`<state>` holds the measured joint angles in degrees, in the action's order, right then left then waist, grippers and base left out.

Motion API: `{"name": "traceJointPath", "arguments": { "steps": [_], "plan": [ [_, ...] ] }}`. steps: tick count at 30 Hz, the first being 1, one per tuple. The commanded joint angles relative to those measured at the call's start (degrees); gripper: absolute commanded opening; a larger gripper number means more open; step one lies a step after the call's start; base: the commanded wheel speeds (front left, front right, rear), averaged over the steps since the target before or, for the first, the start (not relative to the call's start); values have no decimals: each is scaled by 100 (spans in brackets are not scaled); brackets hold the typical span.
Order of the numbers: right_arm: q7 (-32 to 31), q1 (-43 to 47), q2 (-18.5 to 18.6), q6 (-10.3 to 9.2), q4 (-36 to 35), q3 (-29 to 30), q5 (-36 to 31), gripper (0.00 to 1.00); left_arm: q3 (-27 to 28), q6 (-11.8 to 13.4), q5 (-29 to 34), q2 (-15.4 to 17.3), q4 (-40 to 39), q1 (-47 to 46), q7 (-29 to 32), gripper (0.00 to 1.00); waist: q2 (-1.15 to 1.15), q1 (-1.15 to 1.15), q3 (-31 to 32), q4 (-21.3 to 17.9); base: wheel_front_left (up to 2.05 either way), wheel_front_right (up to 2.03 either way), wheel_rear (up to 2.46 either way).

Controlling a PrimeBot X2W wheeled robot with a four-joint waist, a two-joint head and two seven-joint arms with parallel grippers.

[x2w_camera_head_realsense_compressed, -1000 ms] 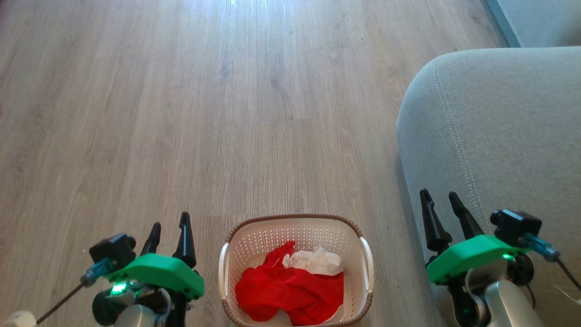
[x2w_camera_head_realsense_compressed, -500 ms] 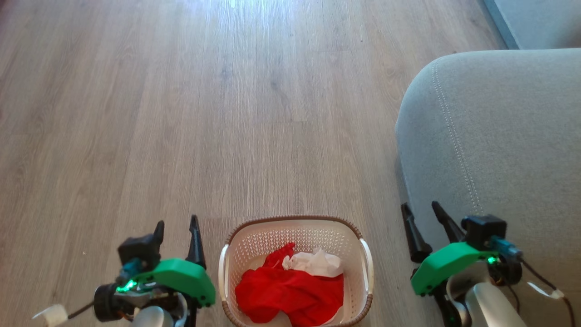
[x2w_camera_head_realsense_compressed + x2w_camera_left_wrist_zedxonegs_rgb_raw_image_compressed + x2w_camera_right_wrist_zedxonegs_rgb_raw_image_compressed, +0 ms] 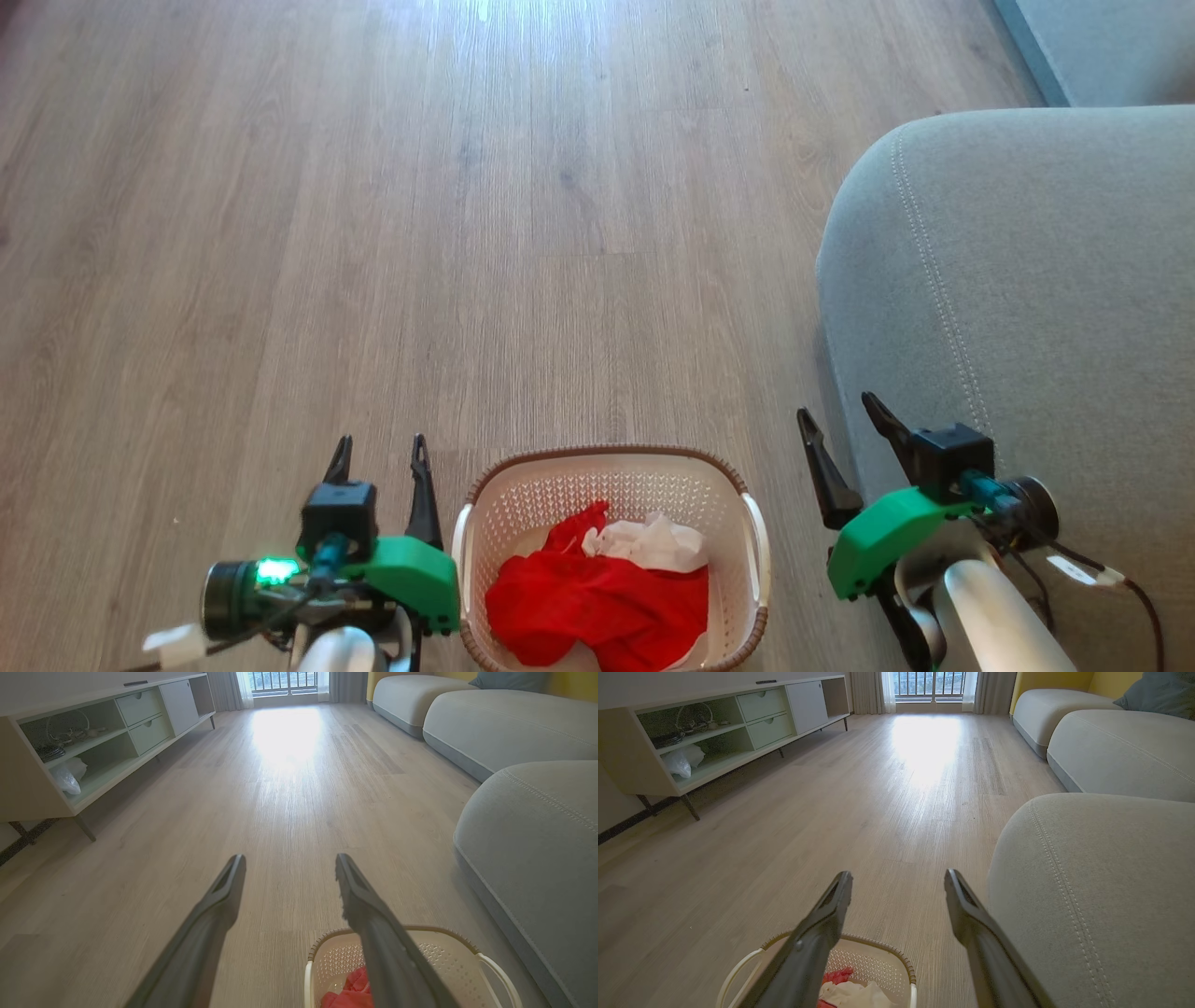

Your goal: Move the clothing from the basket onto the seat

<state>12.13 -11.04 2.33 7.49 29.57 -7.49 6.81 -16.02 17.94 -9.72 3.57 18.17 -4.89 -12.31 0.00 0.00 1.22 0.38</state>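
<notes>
The cream basket (image 3: 616, 471) with a brown rim sits on the floor at the bottom middle of the head view. Bunched inside it lies the red clothing (image 3: 597, 597), with a white part (image 3: 649, 541) showing on top. My left gripper (image 3: 381, 454) stands open just left of the basket, nothing between its fingers. My right gripper (image 3: 838, 415) is open to the basket's right, at the edge of the grey-green seat (image 3: 1027, 280). The left wrist view shows the basket (image 3: 448, 952) and the seat (image 3: 537, 835); the right wrist view shows the basket (image 3: 878, 961) and the seat (image 3: 1101, 882).
Pale wood floor (image 3: 467, 233) stretches ahead. A low cream cabinet (image 3: 84, 742) with open shelves and drawers stands along the left wall. More sofa cushions (image 3: 1111, 746) lie further back on the right, before a window (image 3: 929, 683).
Both grippers turned their wrists and shifted inward toward the basket; the right one moved left off the seat's edge. The basket and clothing stayed put.
</notes>
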Motion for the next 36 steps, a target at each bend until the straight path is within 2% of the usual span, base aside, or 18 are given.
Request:
{"name": "traceJointPath", "arguments": {
  "steps": [1,11,14,30,36],
  "plan": [
    [112,-328,52,0,-149,-152,-237,100,76,121,235,68,-137,-324,-96,100,0,0,5,-2,0,0,0],
    [282,-420,54,0,-55,-278,-942,100,-130,334,906,100,-109,-365,-264,100,0,0,28,-7,0,0,0],
    [286,-416,54,0,-48,-279,-948,100,-135,335,913,99,-100,-360,-269,100,0,0,38,-7,0,0,0],
    [286,-357,54,0,-50,-268,-814,100,-132,252,810,68,-13,-323,-269,100,0,0,23,-25,0,0,0],
    [286,-310,54,0,-87,-200,-796,100,-190,52,707,27,226,-345,-269,100,0,0,-182,-92,0,0,0]
  ]
}}
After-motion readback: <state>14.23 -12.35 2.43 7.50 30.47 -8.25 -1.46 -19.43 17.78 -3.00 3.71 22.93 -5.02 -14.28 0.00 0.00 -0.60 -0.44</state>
